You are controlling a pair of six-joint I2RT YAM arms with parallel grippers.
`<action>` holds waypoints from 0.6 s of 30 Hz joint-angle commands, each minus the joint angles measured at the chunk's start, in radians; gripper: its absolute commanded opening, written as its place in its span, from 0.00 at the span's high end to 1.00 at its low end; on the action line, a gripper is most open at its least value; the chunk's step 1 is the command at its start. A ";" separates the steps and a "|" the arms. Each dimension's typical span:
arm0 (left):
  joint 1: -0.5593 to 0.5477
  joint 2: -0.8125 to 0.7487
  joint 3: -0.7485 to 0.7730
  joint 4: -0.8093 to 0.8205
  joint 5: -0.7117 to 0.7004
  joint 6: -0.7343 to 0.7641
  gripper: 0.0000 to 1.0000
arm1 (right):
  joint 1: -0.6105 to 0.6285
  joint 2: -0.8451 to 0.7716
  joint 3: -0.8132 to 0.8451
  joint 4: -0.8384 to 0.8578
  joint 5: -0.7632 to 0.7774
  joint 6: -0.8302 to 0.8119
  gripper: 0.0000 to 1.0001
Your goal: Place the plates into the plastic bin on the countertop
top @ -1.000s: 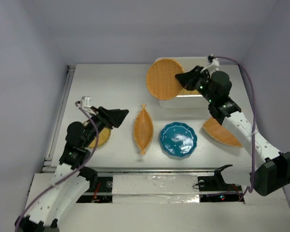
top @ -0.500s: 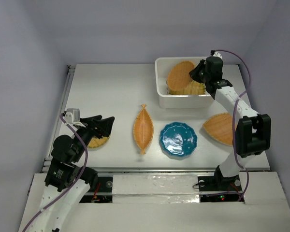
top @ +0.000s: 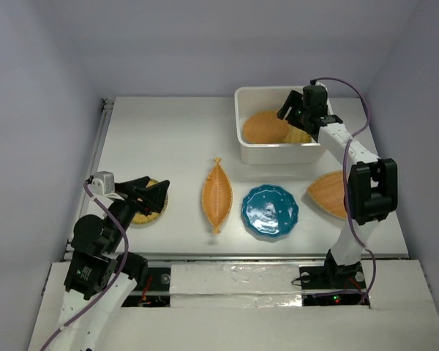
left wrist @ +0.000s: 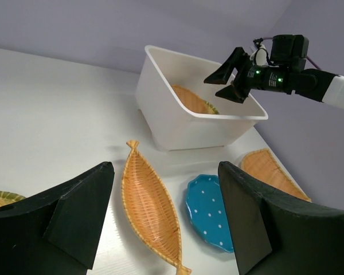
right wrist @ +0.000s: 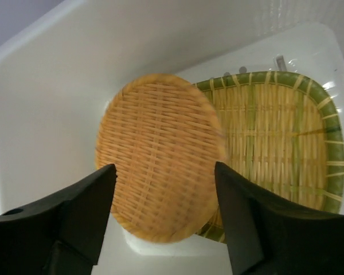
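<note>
The white plastic bin stands at the back right of the countertop. My right gripper hangs open over it, holding nothing. Below its jaws a round woven plate lies loose in the bin, overlapping a squarish green-rimmed woven plate. On the countertop lie a leaf-shaped woven plate, a teal scalloped plate, a fan-shaped woven plate and a small round woven plate. My left gripper hovers open and empty above the small round plate.
A metal rail runs along the countertop's left edge. Grey walls close in the back and both sides. In the left wrist view the bin and the right gripper stand beyond the leaf-shaped plate.
My right gripper has opened and let go of the round woven plate, which has dropped from tilted to lying in the bin. My left arm has drawn back to the left.
</note>
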 commanded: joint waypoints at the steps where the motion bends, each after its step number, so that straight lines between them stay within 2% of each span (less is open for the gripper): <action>1: 0.003 -0.011 0.004 0.034 0.012 0.013 0.29 | 0.005 -0.103 0.022 0.022 0.064 -0.030 0.23; 6: 0.003 -0.016 0.005 0.031 0.006 0.011 0.29 | 0.005 -0.267 -0.070 0.117 0.037 -0.043 0.20; 7: 0.003 -0.021 0.005 0.030 0.000 0.010 0.30 | 0.037 -0.330 -0.111 0.149 0.002 -0.049 0.25; 8: 0.003 -0.021 0.005 0.030 -0.002 0.010 0.31 | 0.069 -0.352 -0.123 0.154 -0.002 -0.056 0.25; 10: 0.012 -0.031 0.005 0.028 -0.015 0.007 0.32 | 0.153 -0.384 -0.132 0.140 0.023 -0.108 0.44; 11: 0.012 -0.034 0.005 0.027 -0.018 0.007 0.35 | 0.202 -0.398 -0.132 0.128 0.049 -0.118 0.58; 12: 0.012 -0.037 0.005 0.027 -0.025 0.007 0.37 | 0.302 -0.400 -0.138 0.132 0.047 -0.131 0.76; 13: 0.012 -0.041 0.005 0.025 -0.037 0.005 0.39 | 0.351 -0.397 -0.144 0.140 0.041 -0.133 0.83; 14: 0.012 -0.042 0.007 0.022 -0.046 0.002 0.47 | 0.396 -0.383 -0.161 0.160 0.031 -0.129 0.87; 15: 0.012 -0.051 0.008 0.016 -0.055 -0.001 0.53 | 0.437 -0.374 -0.172 0.172 0.026 -0.112 0.98; 16: 0.012 -0.057 0.012 0.011 -0.080 -0.002 0.61 | 0.507 -0.364 -0.184 0.184 0.018 -0.098 1.00; 17: 0.012 -0.067 0.012 0.007 -0.087 -0.010 0.81 | 0.537 -0.354 -0.214 0.241 -0.002 -0.083 1.00; 18: 0.012 -0.079 0.015 -0.004 -0.127 -0.016 0.90 | 0.566 -0.331 -0.228 0.268 -0.017 -0.048 1.00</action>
